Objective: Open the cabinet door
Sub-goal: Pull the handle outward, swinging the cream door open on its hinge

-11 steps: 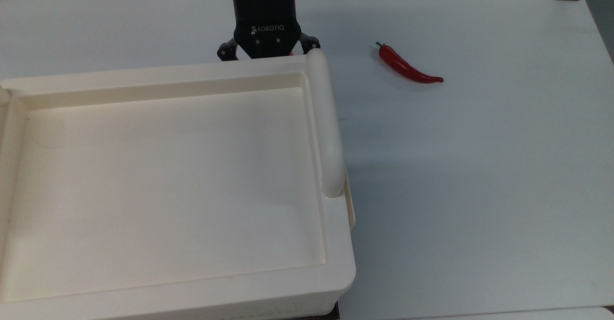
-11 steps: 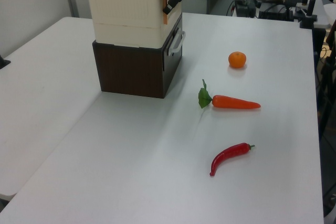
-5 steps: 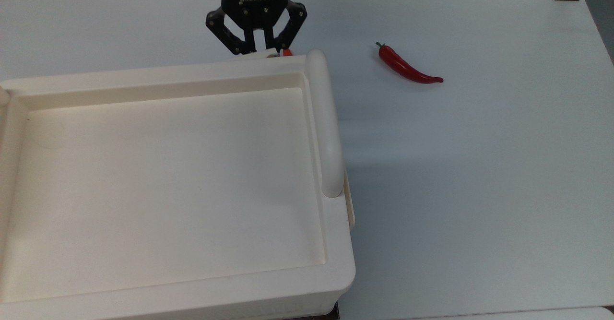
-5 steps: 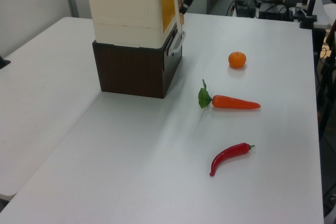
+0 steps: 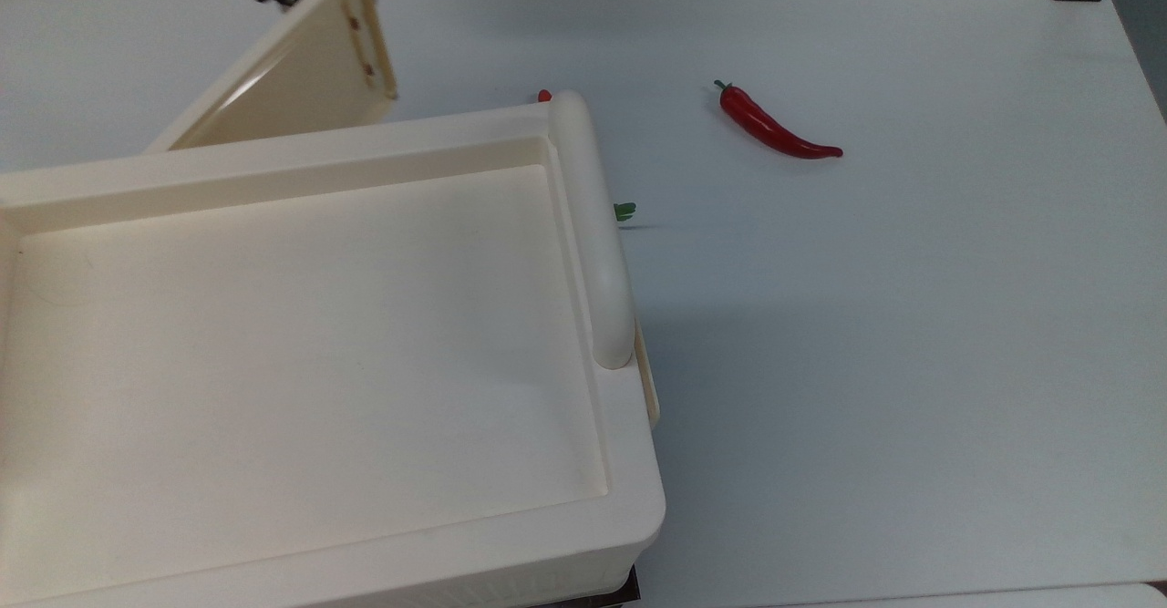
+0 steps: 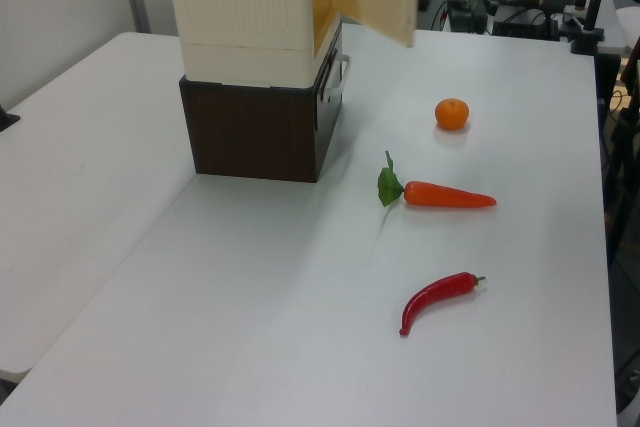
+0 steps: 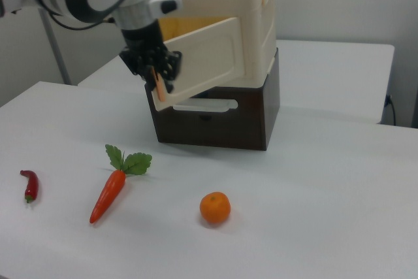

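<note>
Right view shows the cabinet door (image 7: 199, 63) swung partly out from the cabinet (image 7: 222, 4), the tool (image 7: 157, 78) opening around the handle at its free edge; next, judged: release and retreat.

Cabinet door (image 7: 204, 62) swung out over the table (image 6: 300, 327), carrot (image 6: 448, 194) and orange (image 6: 452, 113) near, chilli (image 6: 437, 297) beyond.
</note>
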{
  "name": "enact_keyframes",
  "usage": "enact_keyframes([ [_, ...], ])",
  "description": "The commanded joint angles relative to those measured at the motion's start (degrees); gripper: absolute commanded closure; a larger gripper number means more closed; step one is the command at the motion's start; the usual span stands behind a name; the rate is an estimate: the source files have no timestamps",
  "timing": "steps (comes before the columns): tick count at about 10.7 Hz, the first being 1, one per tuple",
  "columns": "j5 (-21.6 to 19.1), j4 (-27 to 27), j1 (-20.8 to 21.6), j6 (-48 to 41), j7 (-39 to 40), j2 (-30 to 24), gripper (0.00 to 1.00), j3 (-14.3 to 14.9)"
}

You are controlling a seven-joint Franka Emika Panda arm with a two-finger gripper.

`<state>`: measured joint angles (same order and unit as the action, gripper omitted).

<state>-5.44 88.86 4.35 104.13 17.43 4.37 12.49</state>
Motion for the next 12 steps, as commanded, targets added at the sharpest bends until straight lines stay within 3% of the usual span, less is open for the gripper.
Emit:
enact_keyframes([
  [1, 2.44, 1.67, -3.19, -7.77, 0.94, -1.73, 0.0, 1.92],
  [4, 4.65, 1.58, -8.46, -16.65, 0.67, -3.83, 0.0, -0.09],
  [6, 4.65, 1.49, -13.39, -18.35, -0.02, -4.81, 0.0, -5.26],
  [7, 5.69, 0.88, -13.49, -18.09, -2.73, -4.64, 0.0, -7.2],
  [9, 10.25, 0.79, -12.1, -17.47, -16.57, -4.11, 0.0, -10.63],
  [12, 10.19, 1.05, -6.4, -15.54, -24.2, -1.65, 0.0, -10.91],
])
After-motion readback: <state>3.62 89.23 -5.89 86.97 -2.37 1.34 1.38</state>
